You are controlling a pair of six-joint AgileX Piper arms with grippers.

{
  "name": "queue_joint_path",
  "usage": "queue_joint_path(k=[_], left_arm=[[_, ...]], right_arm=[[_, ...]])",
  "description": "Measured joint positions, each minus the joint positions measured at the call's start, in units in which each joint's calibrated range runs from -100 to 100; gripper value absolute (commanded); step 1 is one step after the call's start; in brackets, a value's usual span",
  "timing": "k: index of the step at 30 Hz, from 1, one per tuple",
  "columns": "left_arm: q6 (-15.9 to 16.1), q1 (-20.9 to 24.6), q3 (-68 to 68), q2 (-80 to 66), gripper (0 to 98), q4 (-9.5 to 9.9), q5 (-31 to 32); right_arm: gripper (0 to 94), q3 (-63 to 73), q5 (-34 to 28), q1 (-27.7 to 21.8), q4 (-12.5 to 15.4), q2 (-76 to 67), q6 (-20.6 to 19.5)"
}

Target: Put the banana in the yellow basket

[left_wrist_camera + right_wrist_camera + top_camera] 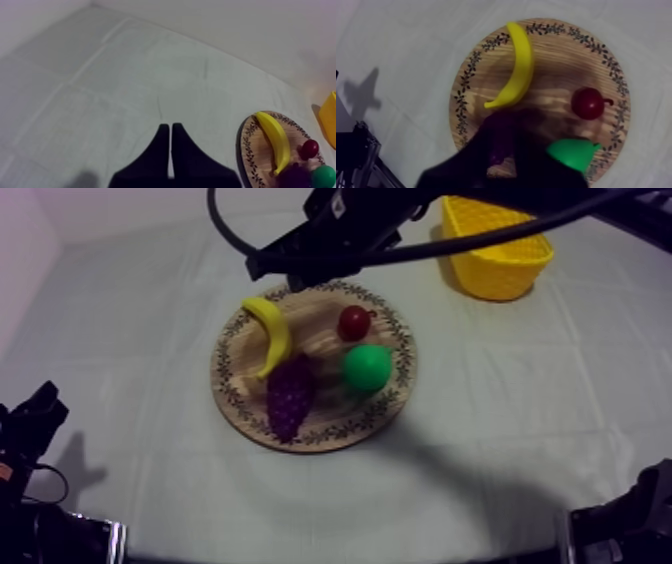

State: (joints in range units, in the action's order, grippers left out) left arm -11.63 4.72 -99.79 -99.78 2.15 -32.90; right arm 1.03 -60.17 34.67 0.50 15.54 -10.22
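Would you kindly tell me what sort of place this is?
Most likely a robot test bench, not a kitchen: a table under a plain grey-white cloth, a black robot arm reaching over a round wooden board with a patterned rim, and the yellow banana on it looks like a toy.

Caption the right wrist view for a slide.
Right gripper hovering over the wooden board that carries the banana, small red fruit and pear.
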Motion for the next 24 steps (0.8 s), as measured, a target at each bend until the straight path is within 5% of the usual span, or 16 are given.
queue_joint_path(k=[6,24], left_arm=[[0.00,0.00,0.00,0.00,0.1,0.00,0.00],[0.00,0.00,0.00,0.00,0.1,0.00,0.00]], right_arm=[[68.5,0.18,0.62,-0.59,1.27,0.69,2.34],[67.0,4.43,3.64,1.28,-1.68,11.34,-0.52]])
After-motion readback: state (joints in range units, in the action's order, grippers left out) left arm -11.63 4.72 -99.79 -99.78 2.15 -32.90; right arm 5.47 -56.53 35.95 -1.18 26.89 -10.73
